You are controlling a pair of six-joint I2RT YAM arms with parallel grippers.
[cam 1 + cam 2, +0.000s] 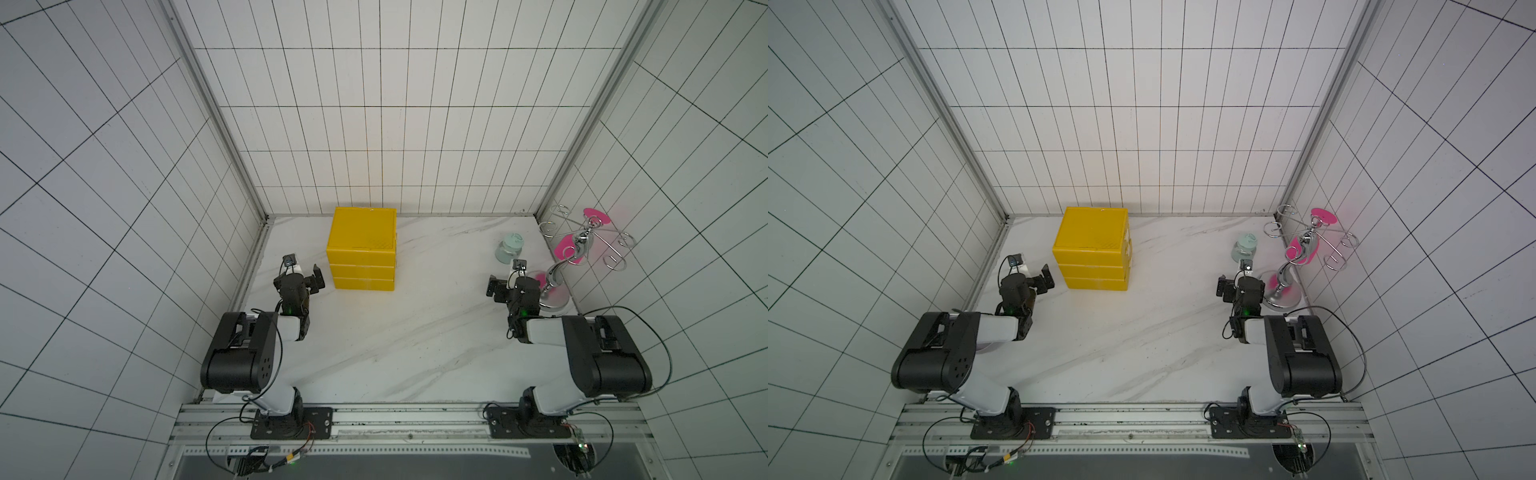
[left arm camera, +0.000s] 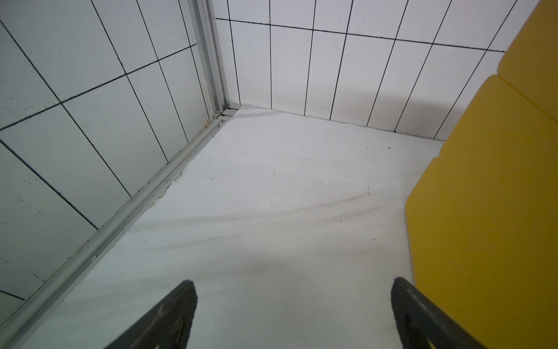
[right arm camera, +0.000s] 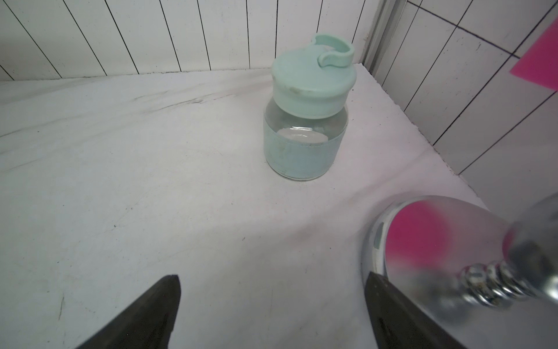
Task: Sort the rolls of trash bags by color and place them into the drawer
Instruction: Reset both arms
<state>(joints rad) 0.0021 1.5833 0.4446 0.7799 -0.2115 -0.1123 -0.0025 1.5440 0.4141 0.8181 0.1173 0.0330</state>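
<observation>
No rolls of trash bags show in any view. The yellow drawer unit [image 1: 363, 249] [image 1: 1092, 249] stands at the back of the marble table, three drawers stacked, all pushed in. My left gripper [image 1: 303, 275] [image 1: 1034, 276] hovers just left of the unit, open, with bare table between its fingers [image 2: 294, 290]; the unit's yellow side [image 2: 483, 211] fills one edge of the left wrist view. My right gripper [image 1: 509, 280] [image 1: 1237, 278] hangs at the right side of the table, open and empty [image 3: 271, 284].
A pale mint jar [image 1: 509, 247] [image 3: 308, 121] with a loop-handled lid stands just beyond the right gripper. A chrome stand [image 1: 555, 293] [image 3: 437, 241] with wire rings and pink discs is close beside the right gripper. Tiled walls enclose three sides.
</observation>
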